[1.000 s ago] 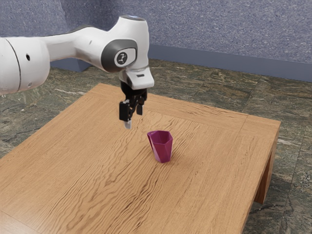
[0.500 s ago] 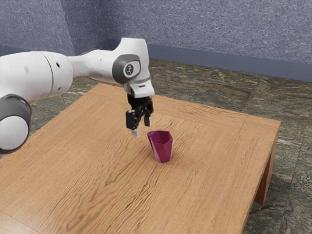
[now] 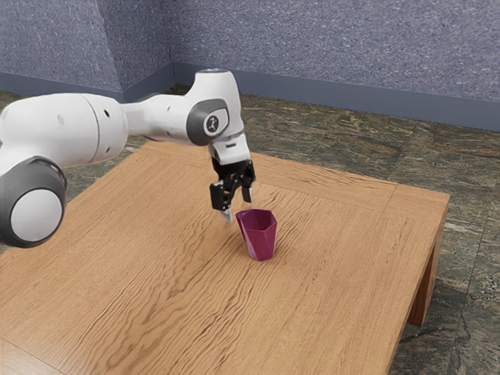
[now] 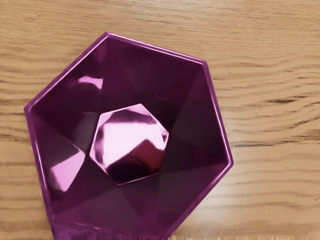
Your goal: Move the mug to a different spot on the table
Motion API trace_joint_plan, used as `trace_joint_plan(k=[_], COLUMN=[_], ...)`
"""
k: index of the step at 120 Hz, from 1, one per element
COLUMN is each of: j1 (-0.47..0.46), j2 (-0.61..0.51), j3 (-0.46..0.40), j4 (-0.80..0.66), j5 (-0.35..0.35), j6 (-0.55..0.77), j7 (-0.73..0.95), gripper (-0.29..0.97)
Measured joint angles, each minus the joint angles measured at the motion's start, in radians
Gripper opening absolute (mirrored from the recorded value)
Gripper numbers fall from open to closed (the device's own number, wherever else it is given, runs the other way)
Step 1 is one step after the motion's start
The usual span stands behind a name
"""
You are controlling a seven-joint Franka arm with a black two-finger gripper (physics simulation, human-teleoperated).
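The black two-finger gripper (image 3: 235, 205) has travelled toward the exterior view's right and descended. It now hangs just above the near-left rim of the magenta faceted mug (image 3: 258, 233), where it previously stood well apart from it. The fingers are spread, with nothing between them.

The mug has not moved. It stands upright near the middle of the light wooden table (image 3: 141, 266), with no contact from the gripper. The wrist view looks almost straight down into the mug's open mouth (image 4: 130, 145), which indicates the hand is nearly aligned over it.

Assessment: the approach is close to complete. Grasping, lifting and relocation are not yet begun.
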Motion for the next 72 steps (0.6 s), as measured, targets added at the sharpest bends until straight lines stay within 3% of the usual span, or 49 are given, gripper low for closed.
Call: trace_joint_plan(k=[55,72], j1=[0.015,0.015], j2=[0.082,0.085], j3=[0.000,0.000], j4=[0.028,0.026], j5=[-0.015,-0.026], j6=[0.080,0.094], j7=[0.036,0.041], gripper=[0.66,0.54])
